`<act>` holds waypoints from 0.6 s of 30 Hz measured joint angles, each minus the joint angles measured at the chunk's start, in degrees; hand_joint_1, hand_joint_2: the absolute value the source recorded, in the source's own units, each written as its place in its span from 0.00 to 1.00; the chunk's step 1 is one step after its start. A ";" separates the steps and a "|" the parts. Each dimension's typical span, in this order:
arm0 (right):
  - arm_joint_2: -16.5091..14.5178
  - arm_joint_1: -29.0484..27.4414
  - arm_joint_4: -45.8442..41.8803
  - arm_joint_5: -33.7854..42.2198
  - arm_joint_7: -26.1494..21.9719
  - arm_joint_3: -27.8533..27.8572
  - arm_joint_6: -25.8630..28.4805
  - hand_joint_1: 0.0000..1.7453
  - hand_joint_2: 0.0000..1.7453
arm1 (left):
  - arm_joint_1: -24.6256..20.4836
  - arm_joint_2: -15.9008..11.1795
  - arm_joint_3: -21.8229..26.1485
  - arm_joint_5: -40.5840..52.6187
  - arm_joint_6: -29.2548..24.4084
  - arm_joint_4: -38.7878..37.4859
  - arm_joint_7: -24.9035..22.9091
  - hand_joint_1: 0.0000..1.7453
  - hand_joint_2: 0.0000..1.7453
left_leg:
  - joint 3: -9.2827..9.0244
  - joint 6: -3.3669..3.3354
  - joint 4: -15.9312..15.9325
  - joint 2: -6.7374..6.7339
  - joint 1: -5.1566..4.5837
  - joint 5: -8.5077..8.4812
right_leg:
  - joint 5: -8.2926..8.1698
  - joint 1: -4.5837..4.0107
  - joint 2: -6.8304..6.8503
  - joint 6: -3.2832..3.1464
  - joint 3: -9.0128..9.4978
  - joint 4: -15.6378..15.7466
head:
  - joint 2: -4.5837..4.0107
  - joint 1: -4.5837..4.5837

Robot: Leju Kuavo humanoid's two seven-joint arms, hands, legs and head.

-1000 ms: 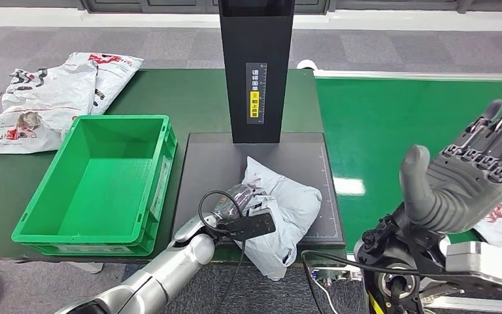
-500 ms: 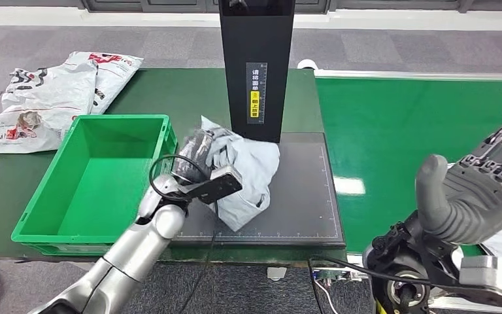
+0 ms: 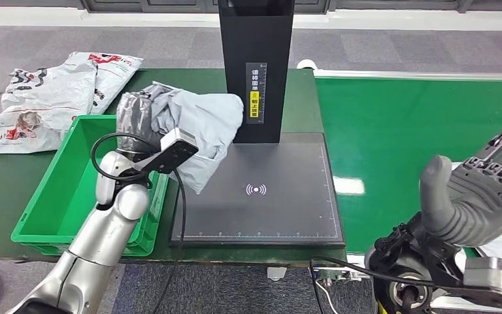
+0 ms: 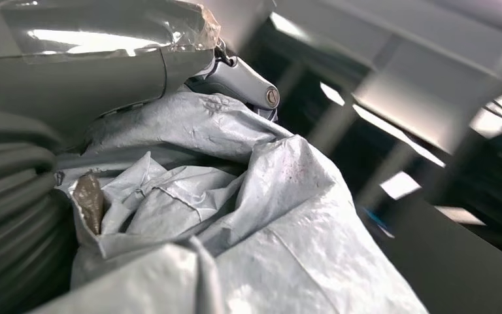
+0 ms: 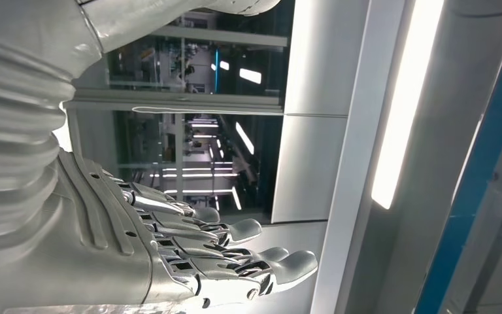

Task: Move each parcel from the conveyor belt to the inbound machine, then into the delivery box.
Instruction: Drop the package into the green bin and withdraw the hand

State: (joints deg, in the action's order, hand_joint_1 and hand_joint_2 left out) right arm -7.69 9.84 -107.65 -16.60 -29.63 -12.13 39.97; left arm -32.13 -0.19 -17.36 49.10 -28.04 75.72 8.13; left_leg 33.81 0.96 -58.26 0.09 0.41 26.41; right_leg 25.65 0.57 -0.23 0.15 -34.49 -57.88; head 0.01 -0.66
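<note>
A crumpled grey parcel (image 3: pixel 196 127) is held aloft in the left hand (image 3: pixel 135 112), above the gap between the green box (image 3: pixel 59 209) and the black scanner pad (image 3: pixel 287 209); the parcel's lower edge hangs over the far-left part of the pad and the box's right rim. In the left wrist view the same grey wrapping (image 4: pixel 235 216) is seen bunched against the hand, with a thumb pressed over its upper fold. The black scanner column (image 3: pixel 256 65) stands at the far edge of the pad, just right of the parcel. The right hand (image 3: pixel 480 190) is raised at the right, over the near edge of the bright green conveyor belt (image 3: pixel 405 118), fingers spread and nothing held; in the right wrist view the fingers (image 5: pixel 235 252) are extended and slightly apart. Several white printed bags (image 3: pixel 52 88) lie on the dark green table (image 3: pixel 183 85) at far left, beyond the box.
</note>
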 joint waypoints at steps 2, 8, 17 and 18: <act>-0.01 0.00 -0.06 -0.33 0.15 0.00 0.00 0.00 1.00 | 0.00 -1.34 2.03 3.64 -2.15 -0.28 -1.77 1.00 1.00 | -0.01 0.02 0.00 -0.03 0.00 -0.01 | 0.00 -0.04 -0.02 -0.01 -0.01 0.00 | 0.00 0.00; -0.01 -0.03 -0.36 -0.74 0.98 0.00 0.00 0.00 1.00 | 0.23 -4.77 8.31 14.47 -5.61 -2.18 -7.61 1.00 1.00 | 0.03 0.06 0.02 -0.01 0.08 -0.03 | 0.02 -0.10 -0.01 -0.04 -0.02 -0.01 | 0.00 0.00; 0.00 -0.83 -0.50 -0.84 1.08 0.00 0.00 0.00 1.00 | 4.15 -8.27 18.91 20.96 -7.39 -5.96 -9.31 1.00 1.00 | 0.07 0.07 0.02 0.03 0.11 -0.03 | 0.03 -0.09 0.02 -0.05 -0.07 -0.01 | 0.00 0.00; 0.00 -0.83 -0.50 -0.84 1.08 0.00 0.00 0.00 1.00 | 4.35 -8.35 19.33 21.08 -7.39 -6.15 -9.30 1.00 1.00 | 0.08 0.07 0.02 0.05 0.11 -0.03 | 0.03 -0.08 0.03 -0.05 -0.07 -0.01 | 0.00 0.00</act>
State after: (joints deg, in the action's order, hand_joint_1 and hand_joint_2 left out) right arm -7.69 9.01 -108.15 -17.44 -28.55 -12.13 39.97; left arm -27.78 -8.54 1.97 70.18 -35.43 69.57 -1.17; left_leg 33.89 1.03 -58.24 0.14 0.51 26.38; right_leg 25.68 0.49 -0.20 0.10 -34.56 -57.89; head 0.01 -0.66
